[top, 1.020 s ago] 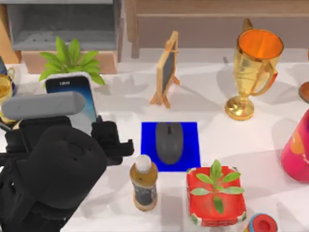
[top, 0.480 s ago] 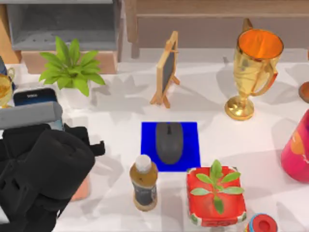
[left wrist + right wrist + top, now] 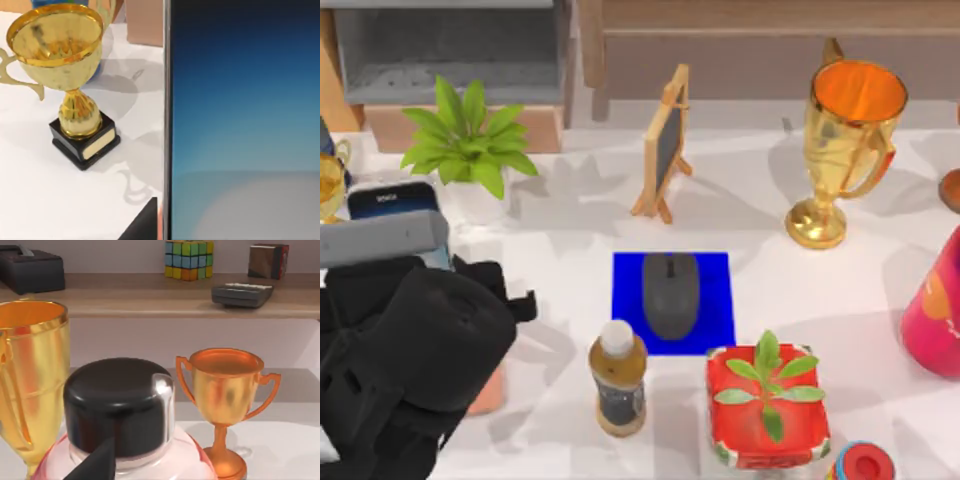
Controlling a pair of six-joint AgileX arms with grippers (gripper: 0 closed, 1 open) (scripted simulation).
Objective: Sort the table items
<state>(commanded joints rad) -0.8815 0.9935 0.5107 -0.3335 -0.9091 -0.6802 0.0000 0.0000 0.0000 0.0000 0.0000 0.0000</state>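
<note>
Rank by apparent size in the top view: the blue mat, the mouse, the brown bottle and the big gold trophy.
1. Trophy, though it stands tall toward the camera, so its lead over the mat is unsure.
2. Blue mat.
3. Brown bottle and mouse look alike; no ranking.

table (image 3: 570, 230) | white; blue mat (image 3: 720, 300) (mouse (image 3: 670, 293) on it); bottle (image 3: 617, 378); gold trophy (image 3: 845, 140)

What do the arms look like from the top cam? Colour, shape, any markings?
The left arm at the top view's left edge is matte black, with bulky rounded housings. A pale grey, rounded bar-shaped module sits across its wrist, and blocky black parts jut out toward the table. No markings or loose cables can be made out.
</note>
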